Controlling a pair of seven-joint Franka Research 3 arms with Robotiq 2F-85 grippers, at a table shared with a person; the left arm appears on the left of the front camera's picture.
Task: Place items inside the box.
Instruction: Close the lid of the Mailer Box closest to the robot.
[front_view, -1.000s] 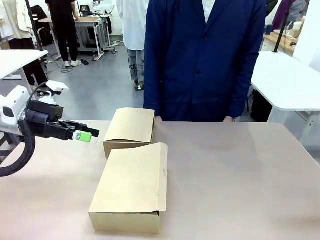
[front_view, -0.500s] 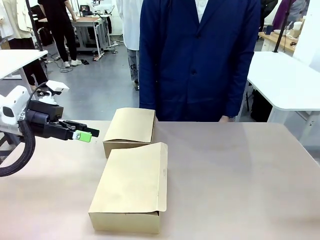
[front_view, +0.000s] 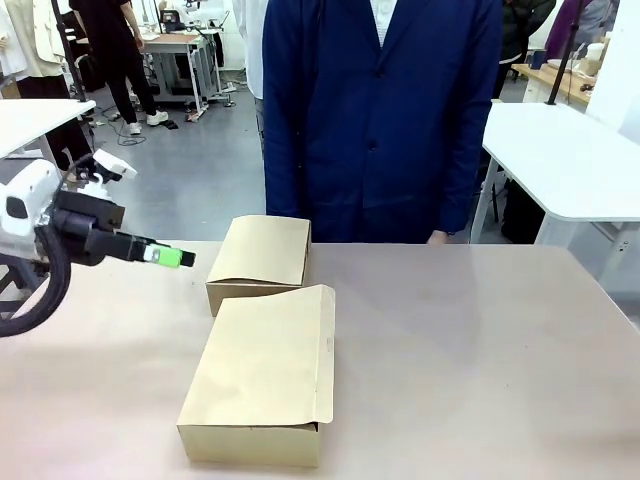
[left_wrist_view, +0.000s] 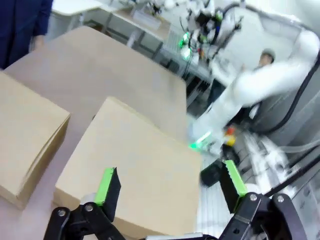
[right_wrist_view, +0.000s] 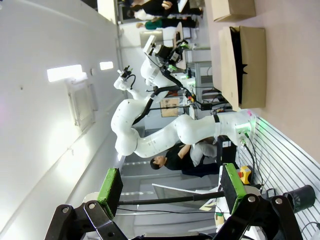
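Workshop floor and white tables lie behind the tan table (front_view: 480, 350), where a person (front_view: 385, 110) in a navy coat stands at the far edge. At the left, the left gripper (front_view: 168, 257) hovers above the table's left part, pointing right toward the far box (front_view: 262, 255); in its wrist view the jaws stand wide apart with nothing between them. Centre-left lies the near box (front_view: 265, 375) — its lid ajar, flap edge along its right side, long axis running from the robot toward the person, tilted slightly right at the far end. The far box sits just behind it, touching or nearly so, closed. No items to pack show on the table. The right gripper (right_wrist_view: 167, 187), seen in its own wrist view, is fully open and empty, with the near box's long right side off toward the top right of the view.

Risk, as I judge it: with neither lid fully open, nothing can go straight in — a downward reach would press or shove a box, and the left gripper's line could nudge the far box sideways.
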